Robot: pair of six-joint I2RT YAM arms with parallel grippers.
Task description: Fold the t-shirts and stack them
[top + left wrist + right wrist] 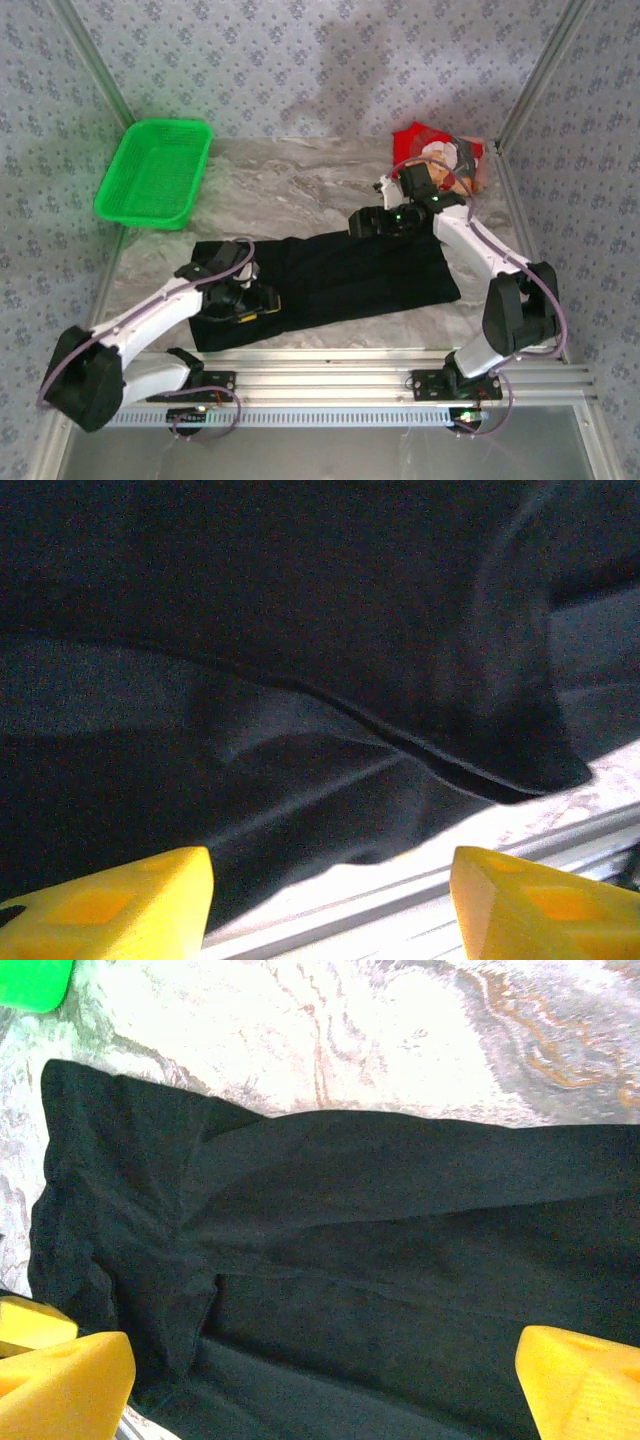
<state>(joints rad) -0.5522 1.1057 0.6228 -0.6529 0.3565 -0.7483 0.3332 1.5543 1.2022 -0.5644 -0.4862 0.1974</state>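
Shirt (340, 275) near front, basket (153, 175) behind left

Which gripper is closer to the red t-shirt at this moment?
Right. The right gripper hangs over the black t-shirt's far edge, close to the red t-shirt; the left gripper is at its near left end, much farther away.

Pale floral-patterned walls (320, 60), slanted aluminium posts (95, 60), a grey marbled tabletop (300, 185), bright even light.
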